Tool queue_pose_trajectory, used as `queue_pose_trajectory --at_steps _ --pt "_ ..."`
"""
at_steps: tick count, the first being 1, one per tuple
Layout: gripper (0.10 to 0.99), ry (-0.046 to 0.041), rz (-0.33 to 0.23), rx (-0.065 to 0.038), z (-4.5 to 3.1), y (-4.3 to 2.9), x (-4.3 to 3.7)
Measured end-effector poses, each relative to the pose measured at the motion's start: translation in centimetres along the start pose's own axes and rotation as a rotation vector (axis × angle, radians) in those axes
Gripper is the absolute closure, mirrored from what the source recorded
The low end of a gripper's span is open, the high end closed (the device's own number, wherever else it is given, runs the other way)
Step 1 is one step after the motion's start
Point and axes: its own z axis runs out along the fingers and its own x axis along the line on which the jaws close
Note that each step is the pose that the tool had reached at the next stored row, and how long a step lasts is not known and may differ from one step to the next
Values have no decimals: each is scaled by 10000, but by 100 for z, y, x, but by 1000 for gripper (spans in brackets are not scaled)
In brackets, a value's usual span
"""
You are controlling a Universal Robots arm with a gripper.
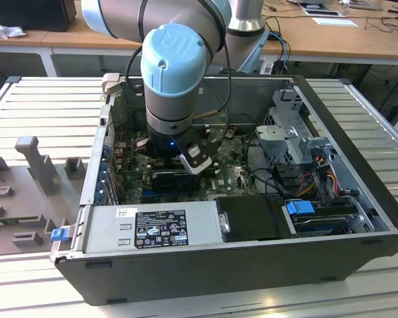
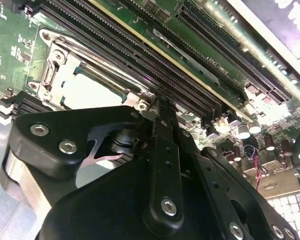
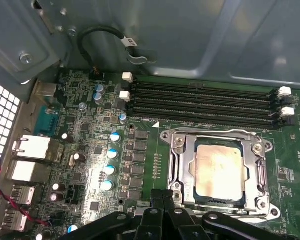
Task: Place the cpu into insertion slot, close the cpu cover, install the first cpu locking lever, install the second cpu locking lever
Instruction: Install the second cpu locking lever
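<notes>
Gripper (image 3: 162,200): fingers pressed together, grasping nothing, poised just beside the insertion slot (image 3: 217,172); cpu (image 3: 220,170) seated inside, cpu cover (image 3: 257,172) closed over it.

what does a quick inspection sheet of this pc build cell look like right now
surface: green motherboard inside the open computer case, on a slatted metal table.
job's things: cpu lies in the insertion slot; cpu cover is down, framing it.
clutter: grey fixture blocks on the exterior view's left.
grippers: gripper just beside the socket edge, holding nothing seen.
cables: red and black wires by the rear ports; black cable loop above the memory slots.
surroundings: wooden desks behind.
</notes>
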Motion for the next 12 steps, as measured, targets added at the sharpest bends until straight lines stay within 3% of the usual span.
queue_pose_trajectory --at_steps 3,5,12 --pt "980 -6 0 -29 -23 9 4" --pt "980 -3 1 -26 -123 45 3" --pt "980 2 3 -26 -358 130 2"
